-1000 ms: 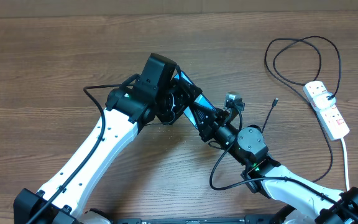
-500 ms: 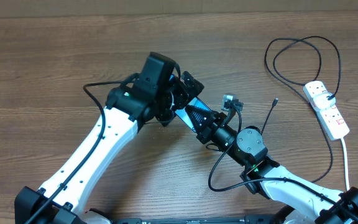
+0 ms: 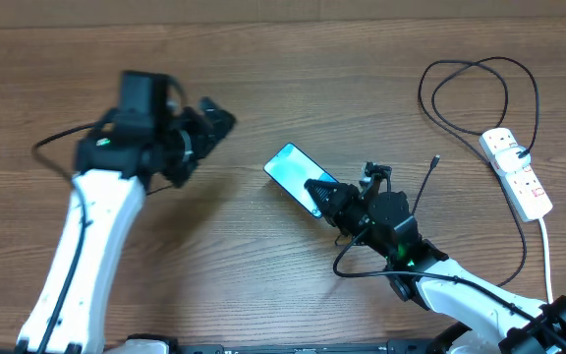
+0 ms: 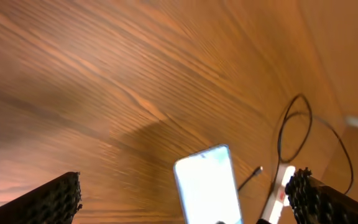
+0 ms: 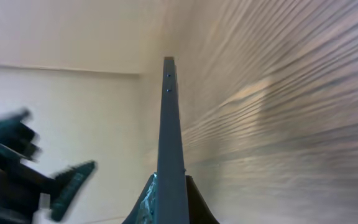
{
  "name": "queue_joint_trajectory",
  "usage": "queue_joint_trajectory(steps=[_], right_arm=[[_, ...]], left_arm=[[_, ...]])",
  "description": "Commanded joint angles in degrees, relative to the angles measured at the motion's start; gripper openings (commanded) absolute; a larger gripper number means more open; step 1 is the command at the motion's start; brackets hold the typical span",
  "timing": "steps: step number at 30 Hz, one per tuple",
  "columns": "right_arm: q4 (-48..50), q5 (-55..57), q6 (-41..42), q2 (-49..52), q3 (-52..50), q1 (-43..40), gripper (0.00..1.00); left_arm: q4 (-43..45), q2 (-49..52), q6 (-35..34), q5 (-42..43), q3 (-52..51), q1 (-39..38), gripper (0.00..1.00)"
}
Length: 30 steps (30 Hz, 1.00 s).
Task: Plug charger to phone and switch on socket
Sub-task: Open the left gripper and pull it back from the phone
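Observation:
The phone (image 3: 293, 169), its light-blue screen lit, is tilted at the table's middle, and my right gripper (image 3: 323, 190) is shut on its near end. In the right wrist view the phone (image 5: 169, 124) is edge-on between the jaws (image 5: 169, 190). My left gripper (image 3: 211, 122) is open and empty, well to the phone's left. Its wrist view shows the phone (image 4: 207, 185) between its spread fingers (image 4: 184, 182). The charger's black cable (image 3: 504, 77) loops at the back right. Its free plug (image 3: 434, 158) lies right of the right gripper. The socket (image 3: 517, 174) lies at the far right.
The socket's white cord (image 3: 546, 251) runs toward the front edge. The right arm's own black cable (image 3: 346, 267) loops beside its wrist. The left wrist view also shows the charger plug (image 4: 258, 169), the cable loop (image 4: 283, 127) and the socket (image 4: 283, 188).
My left arm has swung away to the left, off the phone, and is open. The phone stays in my right gripper and has shifted slightly down-right.

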Motion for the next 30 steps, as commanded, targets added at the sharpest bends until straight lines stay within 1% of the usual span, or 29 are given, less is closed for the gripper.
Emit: queue_joint_trajectory(steps=[1,5,10,13,17,20,22,26,30], right_arm=[[5.2,-5.66,14.47,-0.79,1.27,0.68,0.04],[9.46,-5.84,30.14,-0.79,1.27,1.66,0.04],[9.9,-5.92,40.26,-0.79,1.27,1.95,0.04],[9.92,-6.64,45.0,-0.79,1.27,2.03,0.04],[9.92,-7.58,46.03,-0.79,1.27,2.03,0.04],[9.99,-8.31,46.05,-0.79,1.27,2.03,0.04],[9.99,-8.66,46.05,-0.79,1.27,2.03,0.04],[10.14,-9.94,46.05,-0.79,1.27,2.03,0.04],[10.14,-10.08,46.64,-0.79,1.27,2.03,0.04]], left_arm=[[-2.73,-4.37,4.7,0.15,1.11,2.89,1.0],[-6.71,-6.29,4.7,-0.13,1.09,4.02,1.0],[-10.03,-6.32,4.59,1.03,1.09,4.02,1.0],[-10.45,-6.25,4.59,4.04,1.09,4.0,1.0],[-10.4,-6.23,4.26,7.56,1.09,3.45,1.0],[-10.62,-6.21,1.57,9.38,1.09,3.1,1.0],[-11.1,-6.21,1.68,10.45,1.09,2.67,1.0],[-13.9,-6.21,1.62,10.56,1.07,1.95,1.0],[-14.67,-6.21,1.57,10.56,1.03,1.75,1.0]])
